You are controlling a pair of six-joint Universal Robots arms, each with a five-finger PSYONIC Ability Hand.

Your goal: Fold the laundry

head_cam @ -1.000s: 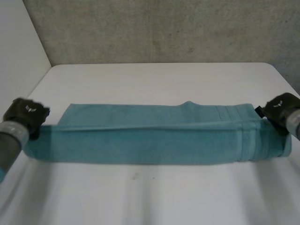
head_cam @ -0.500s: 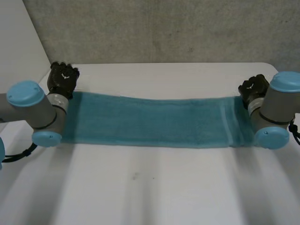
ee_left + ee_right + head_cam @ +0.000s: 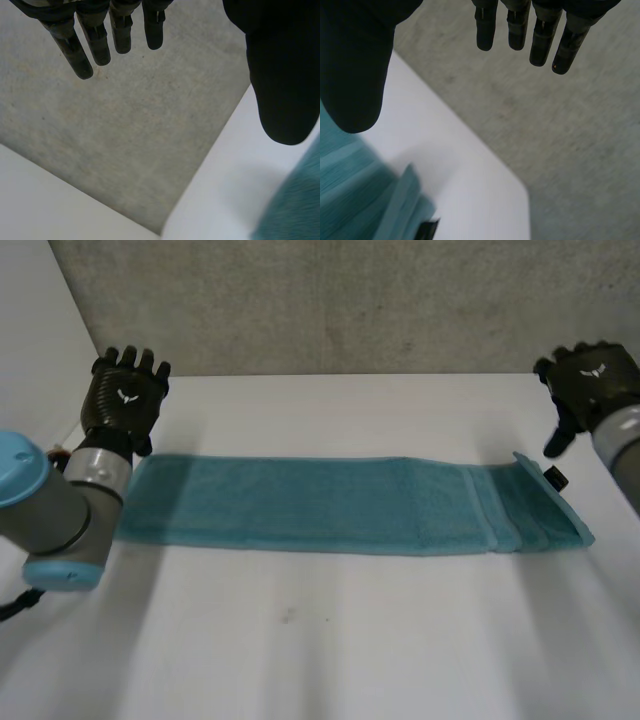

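The left hand [image 3: 122, 400] and right hand [image 3: 585, 385], at the ends of the teal towel [image 3: 330, 505] half a second ago, now hang beyond it, fingers straight, holding nothing. The towel lies as a long folded strip across the white tabletop [image 3: 330, 640], its right end rumpled; this fold looks finished. A grey floor lies behind

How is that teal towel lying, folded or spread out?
Folded: the teal towel lies as a long narrow strip, with layered edges and a raised corner at one end.
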